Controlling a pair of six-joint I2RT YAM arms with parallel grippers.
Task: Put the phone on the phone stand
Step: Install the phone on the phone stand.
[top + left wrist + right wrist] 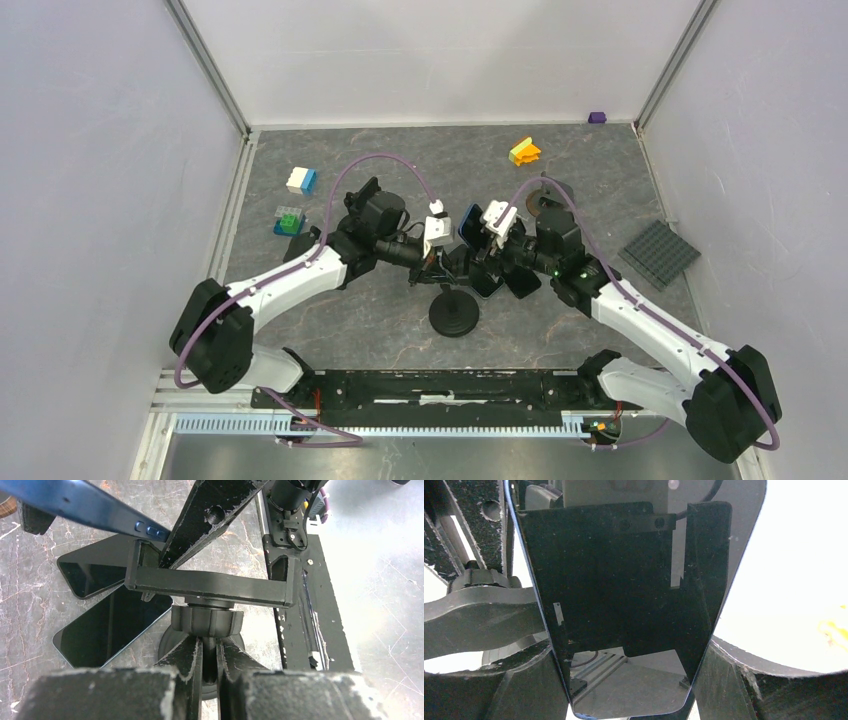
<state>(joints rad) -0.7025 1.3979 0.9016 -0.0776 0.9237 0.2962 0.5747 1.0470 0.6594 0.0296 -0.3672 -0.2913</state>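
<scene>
While the left end effector (209, 655) clamps the stem of the black round-based phone stand (210, 586), the right end effector (629, 680) pinches the blue-edged, dark-screened phone (614, 605) beside its cradle.

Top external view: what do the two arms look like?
Both the left arm and right arm have white link shells with black joints and bases. A purple cable loops along each. The fingers are black, scuffed pale at the edges. A green light glows on the right arm.
</scene>
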